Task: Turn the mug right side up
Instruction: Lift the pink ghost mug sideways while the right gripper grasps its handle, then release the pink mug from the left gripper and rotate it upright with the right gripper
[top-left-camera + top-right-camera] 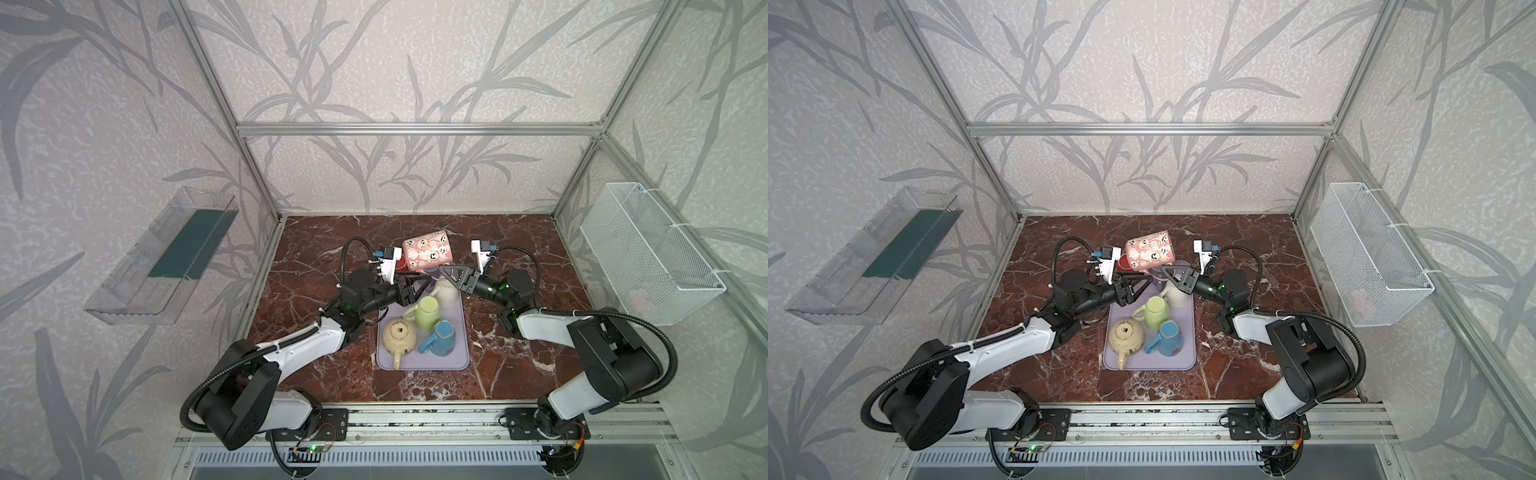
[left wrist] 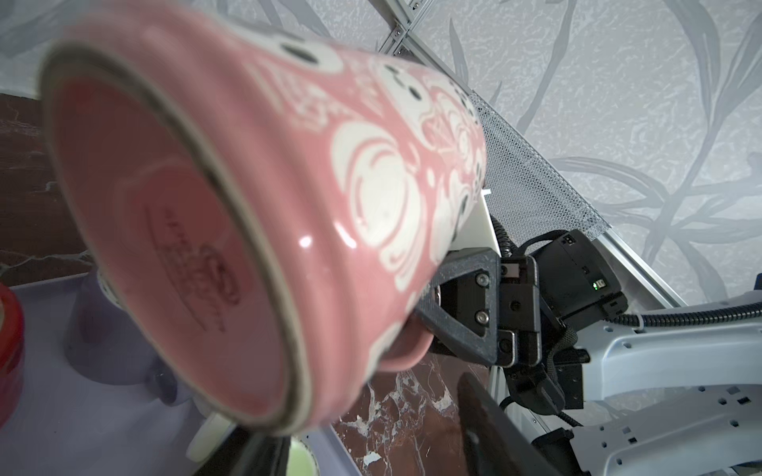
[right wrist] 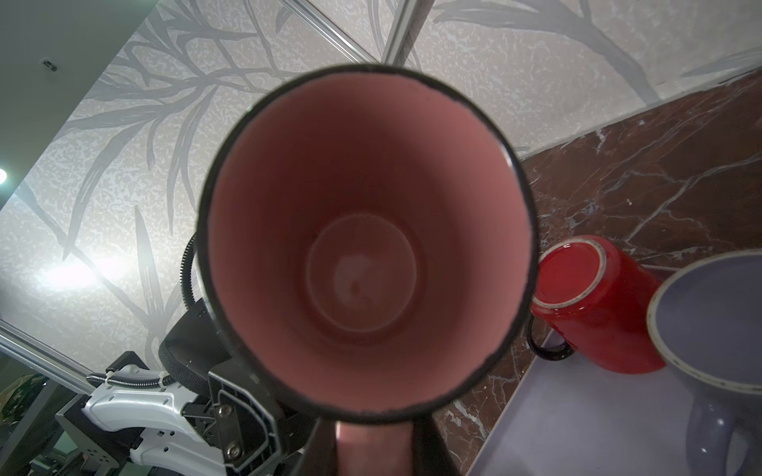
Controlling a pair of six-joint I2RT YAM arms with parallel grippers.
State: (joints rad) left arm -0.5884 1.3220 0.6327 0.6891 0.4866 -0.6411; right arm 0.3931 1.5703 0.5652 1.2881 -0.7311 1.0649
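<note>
The pink mug [image 1: 428, 249] [image 1: 1150, 249] with white faces hangs on its side above the far end of the tray. Its base [image 2: 165, 230] faces the left wrist camera and its open mouth [image 3: 363, 247] faces the right one. My right gripper [image 1: 438, 271] [image 1: 1163, 272] [image 3: 373, 449] is shut on the mug's pink handle, also seen in the left wrist view [image 2: 433, 317]. My left gripper [image 1: 409, 286] [image 1: 1138, 286] [image 2: 371, 437] sits near the mug's base end. It is open, with nothing between its fingers [image 2: 486, 412].
A lilac tray [image 1: 424, 363] holds a beige teapot [image 1: 399, 336], a green mug [image 1: 428, 311], a blue mug [image 1: 440, 338], a white mug [image 1: 448, 293] and a lilac mug [image 3: 709, 321]. A red mug [image 3: 593, 305] lies at the tray's far edge. A wire basket [image 1: 648, 253] hangs on the right wall.
</note>
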